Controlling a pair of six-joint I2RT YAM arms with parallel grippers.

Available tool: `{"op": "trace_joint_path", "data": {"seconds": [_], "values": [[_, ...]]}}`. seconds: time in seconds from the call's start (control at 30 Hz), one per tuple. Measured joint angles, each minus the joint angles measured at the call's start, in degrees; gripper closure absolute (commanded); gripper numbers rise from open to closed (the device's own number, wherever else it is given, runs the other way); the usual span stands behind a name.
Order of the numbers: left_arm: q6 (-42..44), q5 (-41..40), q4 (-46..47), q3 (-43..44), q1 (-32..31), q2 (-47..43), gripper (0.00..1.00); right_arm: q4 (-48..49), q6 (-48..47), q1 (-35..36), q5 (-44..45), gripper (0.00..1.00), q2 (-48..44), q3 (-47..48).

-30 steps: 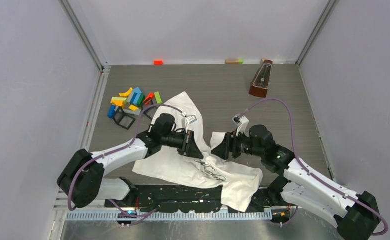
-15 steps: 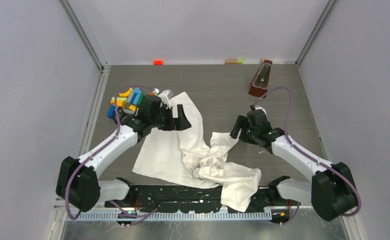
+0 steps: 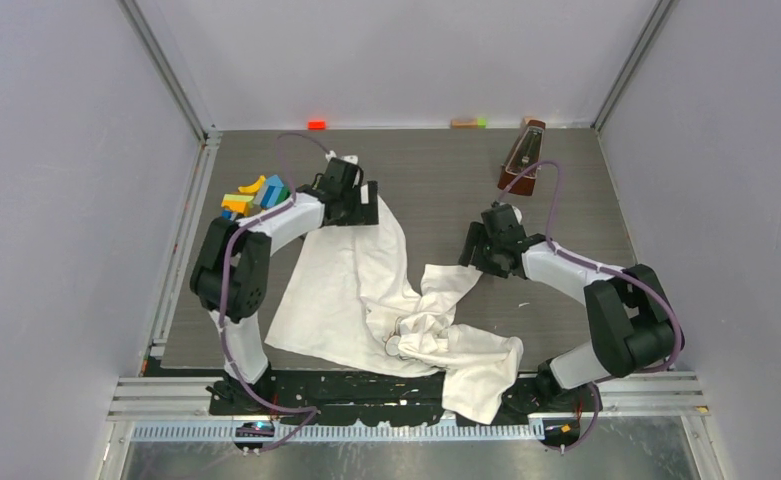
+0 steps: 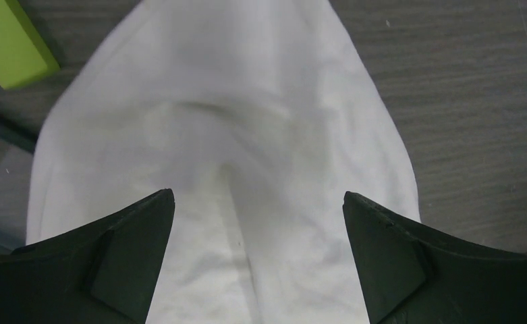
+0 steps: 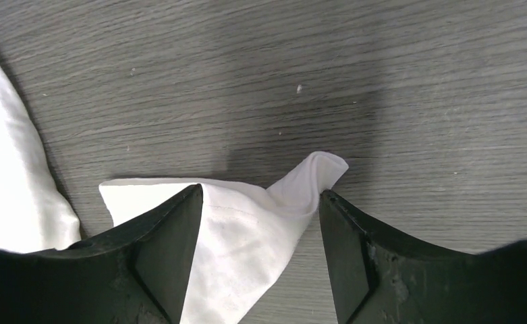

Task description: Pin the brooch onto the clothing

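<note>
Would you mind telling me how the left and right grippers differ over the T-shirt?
The left gripper hangs over the broad far end of the T-shirt, beside the coloured blocks; the right gripper straddles a narrow pointed corner of it, nearer the metronome. The left's jaws gape wider than the right's. Both are open and hold nothing.

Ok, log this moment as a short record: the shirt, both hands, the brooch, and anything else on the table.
clothing: white T-shirt, crumpled and partly bunched on the table
left hand: open, over the shirt's far corner, gripping nothing
right hand: open, straddling a shirt corner that is folded and sticks up off the table
brooch: not visible in any view
other items: coloured blocks at the far left; metronome at the far right
</note>
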Motion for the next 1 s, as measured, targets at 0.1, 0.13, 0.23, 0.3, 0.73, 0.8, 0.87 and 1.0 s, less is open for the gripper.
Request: {"op": "trace_joint_path", "data": {"seconds": [0.1,0.13,0.23,0.3,0.73,0.8,0.87,1.0], "values": [[2.05,-3.48,0.02,6.58,-0.02,5.25,0.00,0.35,-0.04,0.02,0.13,0.44,1.11,0.00],[2.67,-4.52,-0.44,9.33,-0.02,7.10,0.00,0.37,-0.09,0.00,0.26,0.47,1.49,0.02],[4.68,-6.78,-0.81,17.03,-0.02,12.57,0.00,0.83,-0.22,0.00,0.44,0.57,1.97,0.35],[5.70,-7.87,-1.25,21.31,-0.02,15.87,0.00,0.92,-0.13,0.00,0.44,0.60,2.45,0.52],[12.70,-11.98,-5.60,37.55,-0.52,29.57,0.18,1.57,-0.11,-0.26,0.13,0.74,2.58,0.66],[13.44,-12.46,-6.38,39.39,-0.63,30.93,0.25,1.73,-0.07,-0.26,0.02,0.75,2.58,0.66],[14.08,-12.81,-6.82,40.33,-0.68,31.52,0.30,1.97,0.02,-0.33,-0.02,0.76,2.58,0.63],[14.34,-13.18,-7.69,41.24,-0.74,32.06,0.43,2.32,0.09,-0.37,-0.02,0.81,2.58,0.61]]}}
